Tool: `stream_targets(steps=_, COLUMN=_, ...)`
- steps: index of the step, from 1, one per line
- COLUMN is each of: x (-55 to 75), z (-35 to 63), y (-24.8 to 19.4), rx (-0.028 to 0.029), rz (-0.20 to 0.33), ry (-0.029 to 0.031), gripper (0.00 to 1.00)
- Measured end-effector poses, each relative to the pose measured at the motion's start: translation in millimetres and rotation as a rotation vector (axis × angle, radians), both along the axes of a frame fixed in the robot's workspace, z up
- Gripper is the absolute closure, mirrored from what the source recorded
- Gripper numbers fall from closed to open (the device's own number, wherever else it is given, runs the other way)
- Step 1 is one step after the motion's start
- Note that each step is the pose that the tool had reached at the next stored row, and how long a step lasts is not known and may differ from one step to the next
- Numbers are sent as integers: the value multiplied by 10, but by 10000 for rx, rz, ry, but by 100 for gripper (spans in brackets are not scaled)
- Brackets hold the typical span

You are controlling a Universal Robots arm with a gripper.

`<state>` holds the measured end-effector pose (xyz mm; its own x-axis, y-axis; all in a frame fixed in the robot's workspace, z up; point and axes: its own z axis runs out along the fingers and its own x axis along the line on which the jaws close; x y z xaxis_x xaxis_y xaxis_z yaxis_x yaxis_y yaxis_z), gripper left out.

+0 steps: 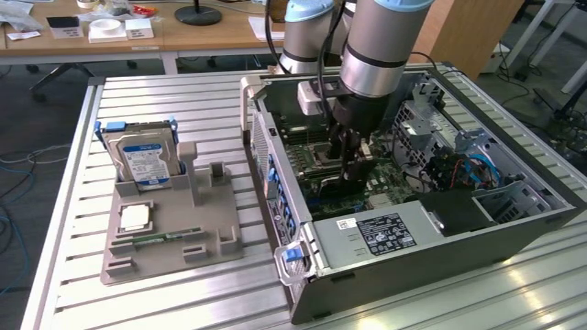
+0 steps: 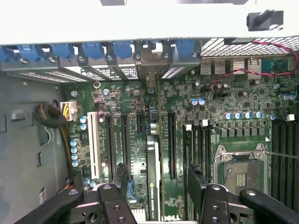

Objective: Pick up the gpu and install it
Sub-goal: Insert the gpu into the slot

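The arm reaches down into the open computer case [image 1: 431, 240], which lies on its side over the half of the slatted tabletop [image 1: 183, 103] on the exterior view's right. The end effector [image 1: 353, 175] is deep inside, just above the motherboard [image 2: 233, 121].

From the wrist view, the end effector [image 2: 156, 179] is released, with its two black fingers [image 2: 119, 179] spread wide. Between them is the gpu [image 2: 153, 177], seen edge-on as a thin dark card standing upright on the motherboard among the long expansion slots. It runs towards the row of blue clips [image 2: 93, 49] at the case's rear wall. There is a gap on each side of it, and neither finger touches the card. Whether it is fully seated in its slot I cannot tell from here.

The empty processor socket [image 2: 240, 170] is off to one side.

On the tabletop towards the exterior view's left edge sits the grey holder tray [image 1: 220, 234]. A blue-labelled hard drive [image 1: 142, 161] stands upright at its far end, and a narrow RAM stick [image 1: 165, 238] lies flat near its front edge.
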<state>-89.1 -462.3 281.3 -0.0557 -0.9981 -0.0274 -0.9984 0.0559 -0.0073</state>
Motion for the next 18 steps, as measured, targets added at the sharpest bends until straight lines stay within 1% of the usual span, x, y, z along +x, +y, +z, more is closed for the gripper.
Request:
stream_targets(steps=13, x=0, z=7, y=0, rx=-1, rz=0, ry=0, gripper=36)
stream_targets(steps=18, x=0, z=41, y=0, rx=-1, rz=0, ry=0, gripper=36)
